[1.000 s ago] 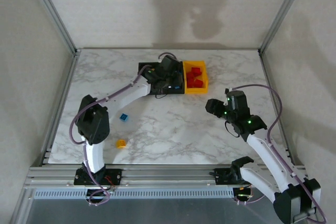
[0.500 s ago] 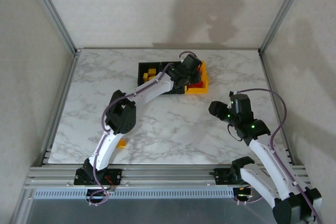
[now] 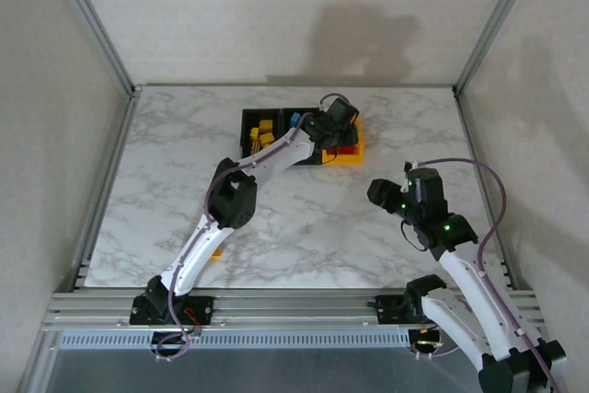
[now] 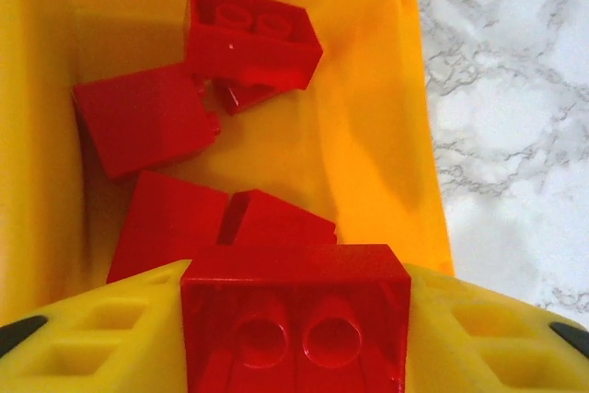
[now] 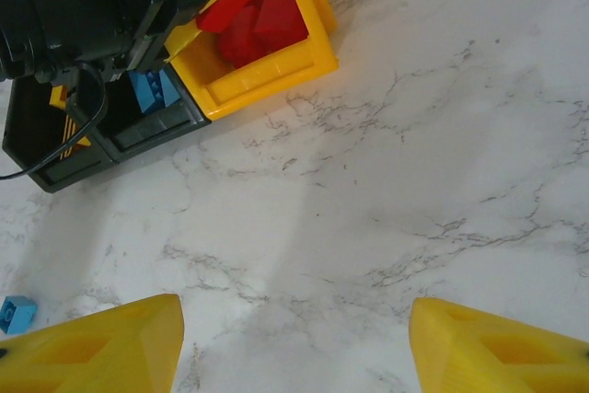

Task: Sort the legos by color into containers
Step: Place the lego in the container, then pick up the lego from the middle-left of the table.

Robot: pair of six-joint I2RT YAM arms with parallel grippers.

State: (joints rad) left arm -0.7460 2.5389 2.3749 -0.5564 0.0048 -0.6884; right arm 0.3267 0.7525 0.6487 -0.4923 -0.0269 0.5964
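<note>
My left gripper (image 3: 336, 122) hangs over the yellow-orange container (image 3: 358, 148), opening around a red lego (image 4: 294, 315) that fills the gap between its yellow fingers (image 4: 101, 338). Below it, several red legos (image 4: 253, 34) lie inside that container (image 4: 373, 126). Two black containers (image 3: 247, 119) adjoin it on the left; one holds yellow legos (image 3: 263, 132), the other blue legos (image 5: 155, 87). My right gripper (image 3: 379, 192) hovers open over bare marble (image 5: 294, 227), right of centre, with nothing between its fingers (image 5: 101, 347).
A loose blue lego (image 5: 17, 312) lies on the table at the left. A yellow lego (image 3: 214, 251) peeks out beside the left arm near the front edge. Metal frame posts and white walls enclose the table.
The left arm swung right from the middle black container to above the yellow-orange one, carrying the red lego. The right gripper drifted slightly nearer and rightward, still open.
</note>
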